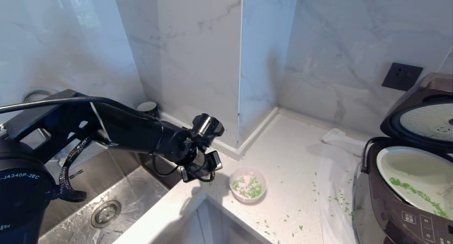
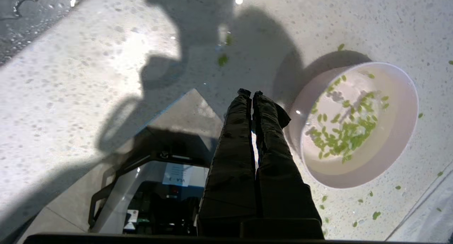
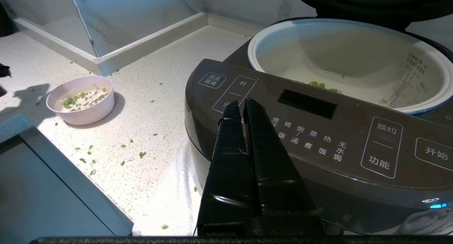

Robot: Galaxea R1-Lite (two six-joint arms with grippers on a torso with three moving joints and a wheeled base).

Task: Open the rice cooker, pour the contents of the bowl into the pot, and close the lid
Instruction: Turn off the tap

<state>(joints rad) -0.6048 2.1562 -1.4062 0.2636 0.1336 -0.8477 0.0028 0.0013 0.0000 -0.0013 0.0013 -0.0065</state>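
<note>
On the pale counter's front corner sits the bowl [image 1: 247,184], upright, with a scatter of green bits [image 1: 250,188] left in its bottom; just beside it, toward the sink [image 1: 106,201], we see the left gripper [image 2: 251,94] hanging with its fingers pressed together on nothing. Well apart to the right stands the rice cooker [image 1: 396,201], the lid [image 1: 421,120] tipped up and the pot [image 1: 414,173] bared, a streak of green already inside; more bits litter the counter [image 1: 290,155] and the white cloth [image 1: 336,187] under the cooker. The right gripper [image 3: 240,104] waits before the control panel, likewise closed and empty. We judge the lid the step at hand; to do it well we would press from behind its raised edge, steadily, and clear of the bowl.
</note>
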